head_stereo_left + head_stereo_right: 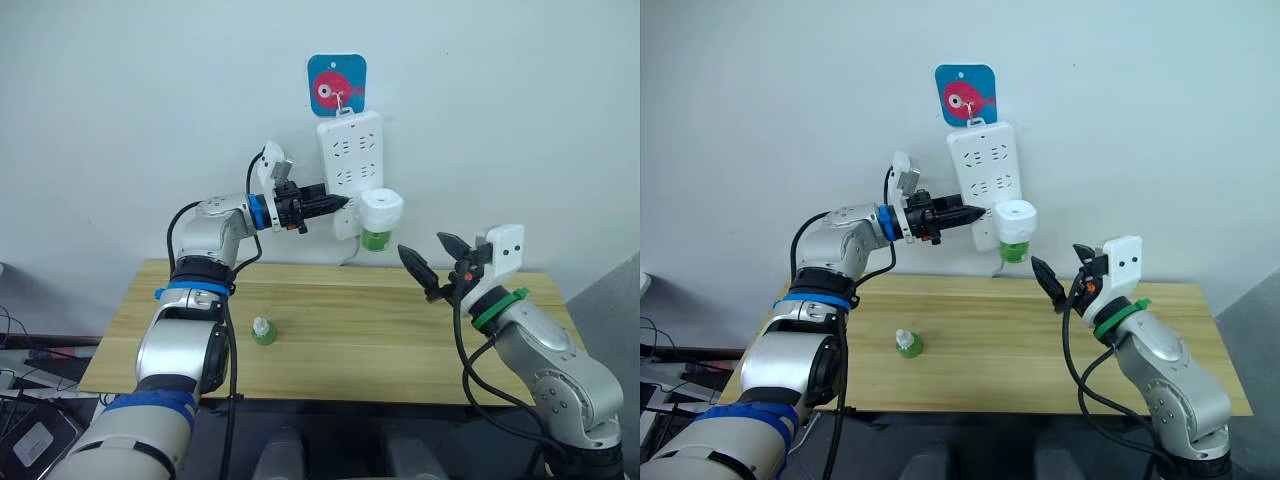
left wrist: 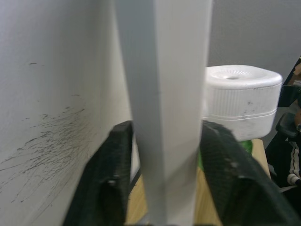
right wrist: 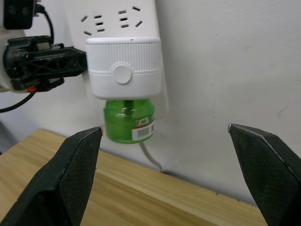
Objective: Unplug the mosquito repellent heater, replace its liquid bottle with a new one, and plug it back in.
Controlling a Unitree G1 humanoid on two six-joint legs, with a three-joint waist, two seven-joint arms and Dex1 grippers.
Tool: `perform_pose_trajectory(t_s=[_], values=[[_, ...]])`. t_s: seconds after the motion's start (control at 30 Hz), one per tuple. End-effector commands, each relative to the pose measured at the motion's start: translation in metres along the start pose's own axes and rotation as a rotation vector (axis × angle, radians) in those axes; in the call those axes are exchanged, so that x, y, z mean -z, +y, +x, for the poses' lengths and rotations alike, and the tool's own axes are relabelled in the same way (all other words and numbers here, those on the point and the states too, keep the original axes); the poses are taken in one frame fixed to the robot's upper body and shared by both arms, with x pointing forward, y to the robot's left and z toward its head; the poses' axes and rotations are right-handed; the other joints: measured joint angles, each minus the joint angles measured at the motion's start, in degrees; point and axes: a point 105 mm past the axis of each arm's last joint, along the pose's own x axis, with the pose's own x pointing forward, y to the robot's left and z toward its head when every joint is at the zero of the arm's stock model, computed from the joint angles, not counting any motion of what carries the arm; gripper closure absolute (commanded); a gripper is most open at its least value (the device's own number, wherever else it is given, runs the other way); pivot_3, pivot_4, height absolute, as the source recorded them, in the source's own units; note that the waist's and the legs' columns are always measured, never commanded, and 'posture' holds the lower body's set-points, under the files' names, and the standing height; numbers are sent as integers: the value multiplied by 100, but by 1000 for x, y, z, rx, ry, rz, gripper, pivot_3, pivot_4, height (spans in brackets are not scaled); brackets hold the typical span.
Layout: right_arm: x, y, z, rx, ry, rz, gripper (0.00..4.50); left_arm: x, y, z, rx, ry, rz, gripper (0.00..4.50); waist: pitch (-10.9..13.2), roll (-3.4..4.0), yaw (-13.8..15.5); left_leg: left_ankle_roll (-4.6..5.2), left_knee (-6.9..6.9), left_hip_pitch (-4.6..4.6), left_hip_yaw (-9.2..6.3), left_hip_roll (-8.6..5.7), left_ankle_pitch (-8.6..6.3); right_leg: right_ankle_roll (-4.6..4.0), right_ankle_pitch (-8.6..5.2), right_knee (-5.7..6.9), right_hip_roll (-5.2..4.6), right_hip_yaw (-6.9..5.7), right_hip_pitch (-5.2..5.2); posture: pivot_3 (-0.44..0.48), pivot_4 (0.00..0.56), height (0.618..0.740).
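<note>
Hanging from the lower right socket of the white power strip (image 1: 349, 170) on the wall, the heater (image 1: 381, 211) carries a green bottle (image 3: 129, 119) of liquid screwed in beneath it. A second small green bottle with a white cap (image 1: 263, 331) stands upright on the wooden tabletop (image 1: 360, 330), well apart from both arms. The left pincer (image 1: 335, 204) reaches in from the side and pinches the strip's left edge between its two black fingers (image 2: 110, 174), just beside the heater. The right pincer (image 1: 432, 262) hangs over the tabletop below and to the right of the heater, fingers spread wide, near it but not touching. A blue fish hook (image 1: 336, 84) holds the strip.
</note>
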Motion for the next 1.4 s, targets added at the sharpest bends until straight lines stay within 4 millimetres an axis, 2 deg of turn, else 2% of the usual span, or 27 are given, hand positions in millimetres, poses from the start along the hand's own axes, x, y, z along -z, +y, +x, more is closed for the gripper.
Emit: perform_pose_trajectory(t_s=[0.03,0.23,0.4,0.63,0.93,1.03,1.1,1.13,1.4], values=[[-17,11,5,-19,-46,6,0,-24,-9,12,55,-50,62,3197,6,0,1,0,-1,0,0,0,0,0,0,0,0,0,0,21,154,740],[-18,22,25,11,13,26,0,-25,-8,13,49,-51,65,3197,13,3,-3,0,-4,-2,-7,0,0,0,0,1,0,-2,-4,21,159,740],[-29,38,41,-10,11,14,0,-26,-9,14,46,-53,71,3197,25,4,2,0,-4,-4,-11,0,0,-1,0,1,0,-4,-4,24,160,740],[-38,35,63,70,-18,-1,0,-26,-8,15,36,-54,84,3197,38,5,2,0,-4,-7,-14,0,0,-1,0,2,0,-8,-8,32,162,740],[-37,35,73,84,-27,-8,0,-27,-7,14,24,-57,90,3197,62,9,2,0,-6,-9,-16,0,0,-1,0,2,-1,-11,-10,41,167,740],[-37,37,72,74,-37,-3,630,-27,-6,13,17,-58,92,3197,73,9,2,0,-6,-9,-16,1,0,-1,0,2,-1,-11,-10,41,170,740],[-38,38,72,70,-42,-1,1348,-27,-6,13,15,-58,93,3197,82,9,2,0,-5,-9,-16,0,0,-1,0,2,-1,-10,-10,41,170,740],[-38,39,72,67,-44,1,1504,-27,-6,13,12,-58,93,3197,85,9,2,0,-5,-9,-16,0,0,-1,0,2,-1,-11,-10,39,170,740],[-38,36,60,77,-51,-34,1494,-22,9,12,-92,-37,128,3197,95,15,38,0,-5,-14,-21,-1,0,-1,0,0,-1,-15,-10,37,173,740]])
